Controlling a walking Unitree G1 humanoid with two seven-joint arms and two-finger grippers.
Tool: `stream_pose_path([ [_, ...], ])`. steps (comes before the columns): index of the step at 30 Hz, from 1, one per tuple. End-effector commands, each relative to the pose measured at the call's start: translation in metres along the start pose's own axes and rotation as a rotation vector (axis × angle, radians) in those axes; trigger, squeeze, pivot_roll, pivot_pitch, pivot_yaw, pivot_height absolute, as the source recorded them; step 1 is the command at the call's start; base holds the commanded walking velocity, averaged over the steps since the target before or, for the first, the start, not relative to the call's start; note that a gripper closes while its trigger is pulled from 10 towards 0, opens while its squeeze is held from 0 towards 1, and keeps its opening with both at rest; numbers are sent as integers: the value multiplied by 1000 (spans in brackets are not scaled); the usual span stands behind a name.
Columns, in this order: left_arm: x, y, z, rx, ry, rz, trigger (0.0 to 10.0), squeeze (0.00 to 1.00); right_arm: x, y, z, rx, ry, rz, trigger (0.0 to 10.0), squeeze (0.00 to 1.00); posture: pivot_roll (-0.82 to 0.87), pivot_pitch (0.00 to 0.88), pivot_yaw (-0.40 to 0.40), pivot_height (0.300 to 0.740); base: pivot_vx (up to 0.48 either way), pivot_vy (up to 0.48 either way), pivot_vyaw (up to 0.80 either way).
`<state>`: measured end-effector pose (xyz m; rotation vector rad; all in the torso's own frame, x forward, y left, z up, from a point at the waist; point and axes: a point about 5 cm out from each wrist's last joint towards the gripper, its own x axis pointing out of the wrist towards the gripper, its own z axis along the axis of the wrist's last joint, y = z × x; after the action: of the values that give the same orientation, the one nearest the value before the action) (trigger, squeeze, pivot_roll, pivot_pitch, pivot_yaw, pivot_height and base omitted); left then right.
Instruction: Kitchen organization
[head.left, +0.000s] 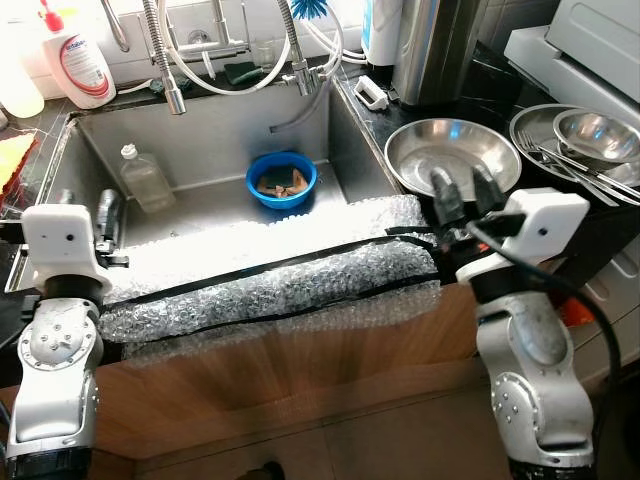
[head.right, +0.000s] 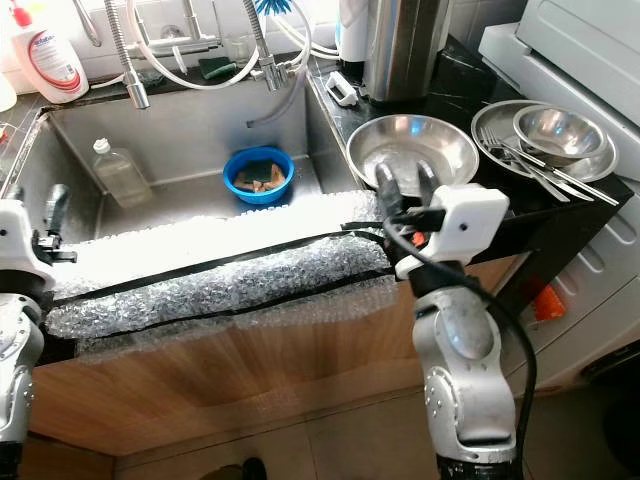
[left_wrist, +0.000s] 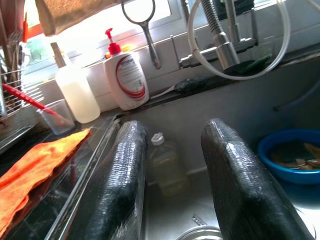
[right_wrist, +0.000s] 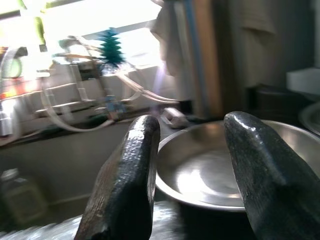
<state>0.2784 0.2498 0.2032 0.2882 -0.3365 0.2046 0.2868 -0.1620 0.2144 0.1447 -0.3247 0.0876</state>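
Observation:
A large steel bowl (head.left: 452, 152) sits on the black counter just right of the sink (head.left: 215, 135). My right gripper (head.left: 464, 186) hovers at its near rim, open and empty; the bowl (right_wrist: 210, 170) lies just beyond its fingers (right_wrist: 127, 175). In the sink stand a blue bowl (head.left: 281, 181) with scraps and a clear plastic bottle (head.left: 145, 178). My left gripper (head.left: 88, 212) is raised at the sink's left edge, open, with the bottle (left_wrist: 165, 162) seen between its fingers (left_wrist: 120, 185).
Bubble wrap (head.left: 270, 275) covers the sink's front edge. A plate with a small steel bowl (head.left: 595, 135) and cutlery (head.left: 575, 170) sits far right. Soap bottle (head.left: 82, 65), faucets (head.left: 165, 55) and hoses stand behind the sink. An orange cloth (left_wrist: 30, 170) lies left.

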Motion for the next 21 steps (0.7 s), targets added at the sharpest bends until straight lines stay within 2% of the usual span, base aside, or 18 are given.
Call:
stream_pose_path([
  [1,3,0,7,8,-23,7,10000,0,4,-8,-2,25,30,-69,10000,0,-82,95,45,740,0,0,0],
  [3,4,-1,7,6,-24,8,10000,0,6,-12,-3,46,43,-107,10000,0,-82,89,50,740,0,0,0],
  [4,5,-2,8,5,-28,4,10000,0,10,-17,-5,64,77,-163,10000,353,-84,87,51,740,0,0,0],
  [5,6,-4,10,3,-33,-3,10000,0,18,-24,-8,129,121,-242,10000,1000,-84,87,51,740,0,0,0],
  [7,7,-5,10,2,-34,-5,10000,0,22,-28,-11,156,146,-283,10000,1000,-79,77,54,740,0,0,0],
  [8,9,-6,11,-1,-37,-8,10000,0,26,-33,-15,185,184,-346,10000,1000,-80,76,55,740,0,0,0],
  [11,10,-8,12,-3,-42,-15,10000,0,31,-35,-19,237,206,-387,10000,1000,-76,70,58,740,0,0,0],
  [12,11,-10,13,-6,-45,-22,10000,0,37,-34,-20,244,217,-379,10000,753,-76,69,59,740,0,0,0],
  [13,12,-11,13,-7,-46,-27,10000,0,40,-33,-20,250,220,-385,10000,20,-76,69,59,740,0,0,0],
  [19,16,-14,17,-16,-59,-36,10000,0,55,-32,-16,336,223,-442,10000,0,-72,64,63,740,0,0,0],
  [21,16,-15,18,-21,-62,-38,10000,0,58,-33,-16,331,225,-456,10000,0,-72,69,63,740,0,0,0],
])
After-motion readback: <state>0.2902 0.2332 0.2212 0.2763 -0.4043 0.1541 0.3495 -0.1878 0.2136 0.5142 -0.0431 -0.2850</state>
